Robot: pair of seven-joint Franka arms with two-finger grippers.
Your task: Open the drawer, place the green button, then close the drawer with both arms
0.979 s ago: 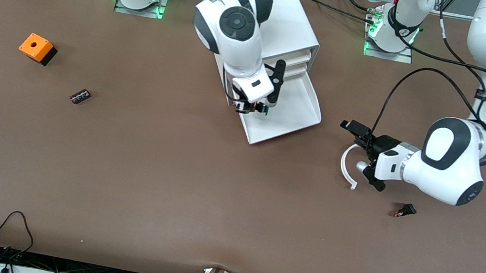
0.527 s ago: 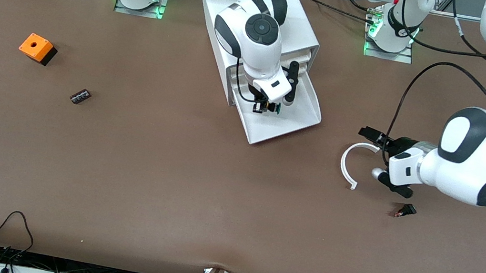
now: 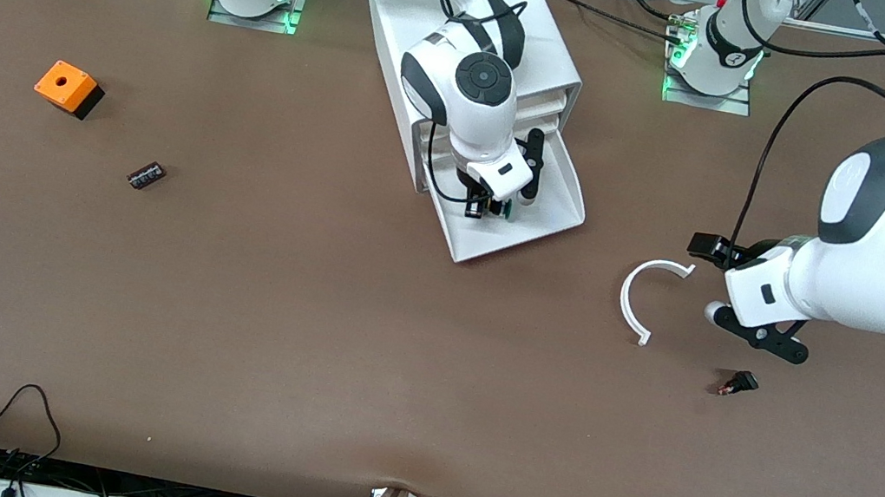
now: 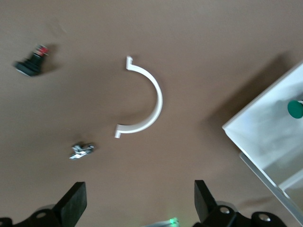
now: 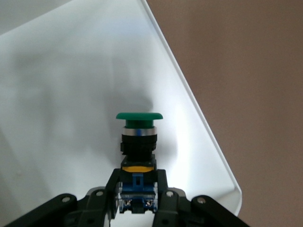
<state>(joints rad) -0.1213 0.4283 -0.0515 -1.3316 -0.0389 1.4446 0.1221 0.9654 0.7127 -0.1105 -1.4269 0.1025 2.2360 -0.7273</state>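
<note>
Lowest drawer (image 3: 532,209) of the white cabinet (image 3: 477,17) is standing pulled out, so the opening step looks done. Placing is under way: the right gripper (image 3: 491,206) is hanging over the open drawer, its fingers (image 5: 163,187) pinching the blue rear of the button (image 5: 138,142), green cap pointing away from the wrist camera. The button is not yet lying in the drawer as far as can be judged; release and closing are both left.

The left gripper (image 3: 738,293) is moving above the surface (image 3: 307,333) toward the left arm's end, over bare ground beside a white curved piece (image 3: 638,300); its fingers (image 4: 71,208) are standing wide apart with nothing between them. A small black switch (image 3: 739,383) is lying nearer the front camera than that gripper.

Hard to make out:
- How high the button is hanging above the drawer floor; the wrist view shows only white tray under it.
- The two upper drawers, mostly covered by the right arm.
- A small metallic scrap (image 4: 81,150) in the left wrist view, too blurred to name.

Orange cube (image 3: 66,87) and a small dark part (image 3: 146,175) are sitting untouched toward the right arm's end.
</note>
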